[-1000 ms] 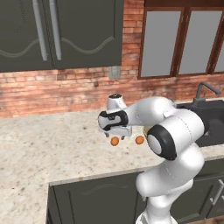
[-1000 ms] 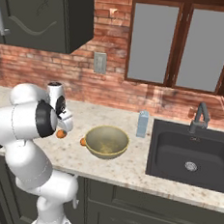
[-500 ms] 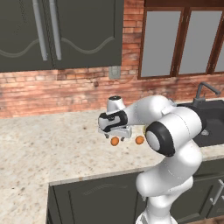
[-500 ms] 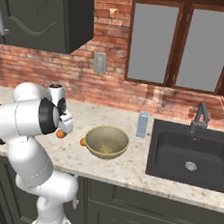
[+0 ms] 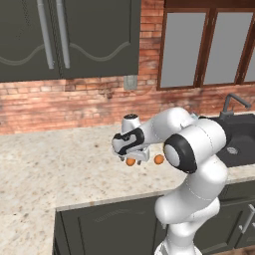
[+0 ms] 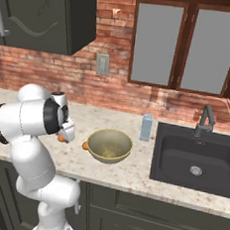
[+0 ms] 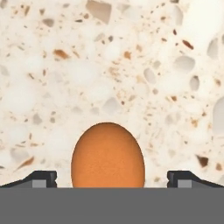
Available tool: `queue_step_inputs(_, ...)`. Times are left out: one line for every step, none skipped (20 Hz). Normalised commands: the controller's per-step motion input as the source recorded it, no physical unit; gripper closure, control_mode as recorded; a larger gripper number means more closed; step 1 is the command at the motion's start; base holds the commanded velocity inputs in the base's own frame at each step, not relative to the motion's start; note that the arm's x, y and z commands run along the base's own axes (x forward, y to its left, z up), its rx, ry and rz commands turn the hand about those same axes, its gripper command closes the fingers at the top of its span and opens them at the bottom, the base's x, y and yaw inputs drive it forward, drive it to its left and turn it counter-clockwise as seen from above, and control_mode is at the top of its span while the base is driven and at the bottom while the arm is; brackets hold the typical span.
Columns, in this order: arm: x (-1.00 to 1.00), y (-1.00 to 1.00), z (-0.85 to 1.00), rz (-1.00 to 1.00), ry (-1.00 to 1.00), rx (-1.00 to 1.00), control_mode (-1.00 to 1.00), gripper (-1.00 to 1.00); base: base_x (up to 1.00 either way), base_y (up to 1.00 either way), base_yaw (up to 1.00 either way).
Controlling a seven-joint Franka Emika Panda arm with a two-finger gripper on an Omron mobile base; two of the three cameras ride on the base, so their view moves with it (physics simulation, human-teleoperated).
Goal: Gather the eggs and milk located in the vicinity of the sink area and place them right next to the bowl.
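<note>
Orange egg (image 7: 107,155) — between spread claw (image 7: 112,178) tips

The left base view is looking forward and down from behind the arm's left, taking in the bench (image 5: 60,164), the brick wall and an edge of the sink (image 5: 238,139) at far right. The right base view is facing the same stretch from the other side, sitting back far enough to be showing the whole sink (image 6: 194,162) and the bowl (image 6: 109,145). Both are sharing the bench and wall. The hand view is pointing straight down, very near the bench (image 7: 109,57), at one egg (image 7: 107,157).
</note>
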Motion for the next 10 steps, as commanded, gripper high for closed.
queue_step_inputs(0.0,0.0,-0.21,-0.04,0.0,0.0,-1.0,-1.0,0.0,0.0,0.0)
queue_step_inputs(0.0,0.0,-0.17,-0.03,0.0,0.0,-1.0,-1.0,0.0,0.0,0.0)
queue_step_inputs(0.0,0.0,-0.13,-0.02,0.0,0.0,-1.0,-1.0,0.0,0.0,0.0)
queue_step_inputs(0.0,0.0,0.0,-0.01,0.01,0.0,-1.0,-1.0,0.0,0.0,0.0)
queue_step_inputs(0.0,0.0,0.0,0.0,0.0,0.0,-1.0,-1.0,0.0,0.0,0.0)
queue_step_inputs(0.0,0.0,0.0,0.0,0.0,0.0,-1.0,-1.0,0.0,0.0,0.0)
queue_step_inputs(0.0,0.0,0.0,0.0,0.0,0.0,-1.0,-1.0,0.0,0.0,0.0)
queue_step_inputs(0.0,0.0,0.0,0.0,0.0,0.0,-1.0,-1.0,0.0,0.0,0.0)
queue_step_inputs(0.0,0.0,0.0,0.0,0.0,0.0,-1.0,1.0,0.0,0.0,0.0)
queue_step_inputs(0.0,0.0,0.0,0.0,0.0,0.0,-1.0,1.0,0.0,0.0,0.0)
